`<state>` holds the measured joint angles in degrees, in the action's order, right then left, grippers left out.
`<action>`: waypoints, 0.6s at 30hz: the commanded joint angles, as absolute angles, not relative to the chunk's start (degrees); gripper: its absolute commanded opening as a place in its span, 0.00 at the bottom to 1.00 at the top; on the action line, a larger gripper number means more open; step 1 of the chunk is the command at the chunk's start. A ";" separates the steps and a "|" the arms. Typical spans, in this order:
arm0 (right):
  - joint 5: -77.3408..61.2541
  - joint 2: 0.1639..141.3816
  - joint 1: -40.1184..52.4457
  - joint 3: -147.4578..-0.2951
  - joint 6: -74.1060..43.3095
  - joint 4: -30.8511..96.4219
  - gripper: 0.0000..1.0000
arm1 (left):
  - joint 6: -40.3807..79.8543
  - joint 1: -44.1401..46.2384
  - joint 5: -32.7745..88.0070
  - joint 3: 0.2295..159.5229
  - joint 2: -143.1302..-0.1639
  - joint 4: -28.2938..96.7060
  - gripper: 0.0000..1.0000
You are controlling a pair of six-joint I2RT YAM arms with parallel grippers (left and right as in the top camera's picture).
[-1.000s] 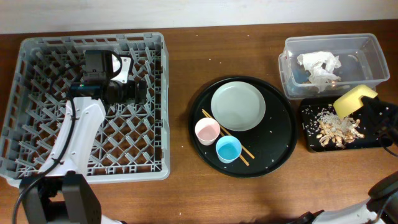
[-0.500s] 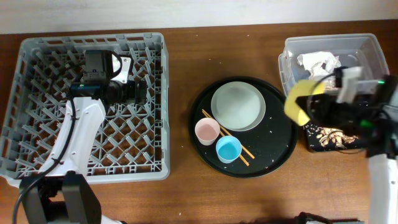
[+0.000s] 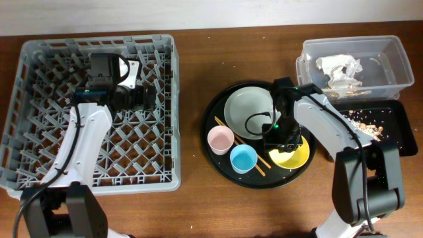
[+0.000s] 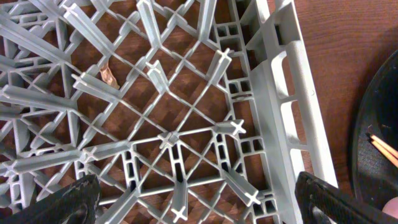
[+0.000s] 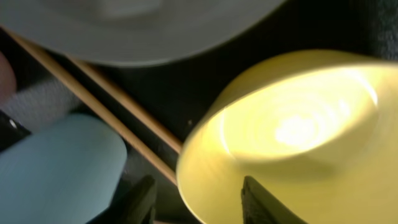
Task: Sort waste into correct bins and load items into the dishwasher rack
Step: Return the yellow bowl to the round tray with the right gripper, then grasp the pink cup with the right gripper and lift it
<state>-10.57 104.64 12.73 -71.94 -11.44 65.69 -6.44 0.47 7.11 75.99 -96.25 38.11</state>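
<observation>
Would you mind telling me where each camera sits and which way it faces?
Overhead: above the table, facing down on rack, round tray and tub; left arm and right arm show.
Left wrist: over the rack, facing down into its grid; open left jaws at the bottom corners.
Right wrist: close over the round tray, facing the yellow bowl and blue cup; right jaws straddle the bowl's rim.
Shared: chopsticks appear in all three.

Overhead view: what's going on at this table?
The right gripper straddles the rim of the yellow bowl on the round black tray, beside the plate. The left gripper hovers open over the dishwasher rack. The tissue is in the clear tub, food scraps in the shallow black tray.
</observation>
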 commanded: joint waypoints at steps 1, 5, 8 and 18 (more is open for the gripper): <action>-10.48 103.42 12.69 -80.03 -11.44 69.52 0.47 | -6.98 0.60 7.73 76.75 -96.86 38.04 0.99; -14.74 103.00 13.54 -99.79 -7.29 72.53 0.45 | -6.98 0.60 7.73 76.75 -96.86 38.04 0.99; -14.68 104.01 17.23 -100.44 -6.20 69.78 0.43 | -6.98 0.60 7.73 76.75 -96.86 38.04 0.99; -11.38 113.75 28.60 -100.29 -6.33 68.29 0.37 | -6.96 0.60 7.73 76.75 -96.86 38.04 0.99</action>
